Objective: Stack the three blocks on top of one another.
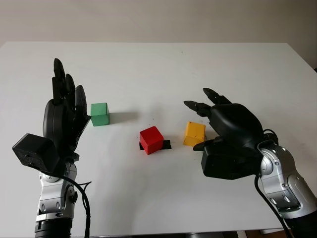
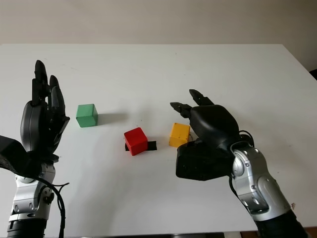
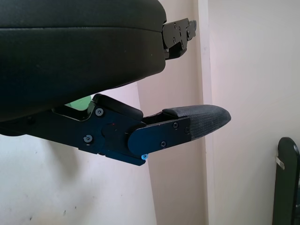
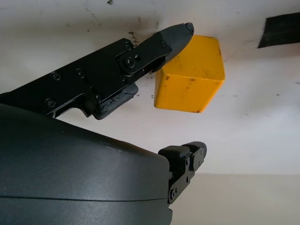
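Note:
Three blocks sit apart on the white table (image 1: 163, 69): a green block (image 1: 99, 114) at the left, a red block (image 1: 151, 140) in the middle and a yellow block (image 1: 194, 133) to its right. My right hand (image 1: 199, 118) is open and hovers just right of the yellow block, two fingers reaching over its far side and the thumb near its front corner. In the right wrist view one fingertip (image 4: 174, 33) lies against the yellow block (image 4: 190, 77). My left hand (image 1: 69, 82) is open and raised upright, left of the green block and holding nothing.
A strip of black tape (image 1: 166, 145) lies on the table under and beside the red block. The table's far edge meets a pale wall. A dark chair back (image 3: 286, 183) stands beyond the table.

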